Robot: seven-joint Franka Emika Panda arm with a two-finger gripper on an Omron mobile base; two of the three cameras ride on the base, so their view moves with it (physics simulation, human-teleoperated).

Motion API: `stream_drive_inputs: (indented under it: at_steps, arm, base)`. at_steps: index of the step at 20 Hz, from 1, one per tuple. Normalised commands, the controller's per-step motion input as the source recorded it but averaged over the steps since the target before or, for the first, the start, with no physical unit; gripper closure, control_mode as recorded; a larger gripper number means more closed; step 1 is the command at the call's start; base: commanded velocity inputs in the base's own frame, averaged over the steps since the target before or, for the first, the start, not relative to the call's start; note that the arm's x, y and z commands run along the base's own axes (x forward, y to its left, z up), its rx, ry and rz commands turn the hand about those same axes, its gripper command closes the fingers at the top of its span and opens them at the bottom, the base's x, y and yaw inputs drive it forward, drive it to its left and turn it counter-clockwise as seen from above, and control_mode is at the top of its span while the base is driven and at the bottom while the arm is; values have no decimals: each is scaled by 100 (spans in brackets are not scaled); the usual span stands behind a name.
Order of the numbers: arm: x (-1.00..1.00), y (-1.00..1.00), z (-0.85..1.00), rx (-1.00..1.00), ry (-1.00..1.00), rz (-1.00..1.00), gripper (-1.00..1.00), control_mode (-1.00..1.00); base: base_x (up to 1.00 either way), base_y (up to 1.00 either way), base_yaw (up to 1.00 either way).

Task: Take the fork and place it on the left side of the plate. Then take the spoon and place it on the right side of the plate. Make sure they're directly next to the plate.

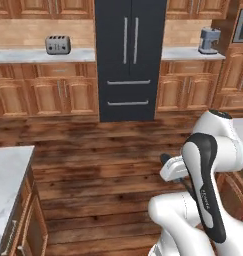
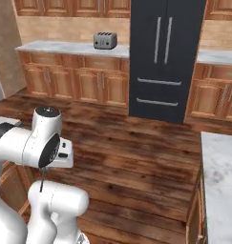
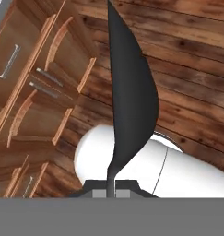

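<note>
Hand view: fingers (image 3: 129, 185) together, clamped on the thin handle of a dark grey blade, by our reading the spoon (image 3: 132, 92) seen edge-on, carried above the floor. Spoon leg under way, placing right of the plate left; the fork's placing we cannot tell.

Room, left base view:
- plank floor (image 1: 93, 165), frame centre
- dark fridge (image 1: 129, 55), top centre
- wooden cabinets (image 1: 43, 95)
- marble counter (image 1: 5, 175), lower left
- toaster (image 1: 57, 44), upper left
</note>
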Motion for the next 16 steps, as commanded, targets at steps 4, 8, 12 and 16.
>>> stream_drive_inputs:
  at_steps: [4,8,12,16]
  arm:
    - [0,0,0,0,0,0,100,100]
    - [0,0,0,0,0,0,100,100]
    - [0,0,0,0,0,0,100,100]
    - [0,0,0,0,0,0,100,100]
  base:
    - [33,-10,-68]
    - [96,31,-49]
    - [100,50,-42]
    - [100,63,-41]
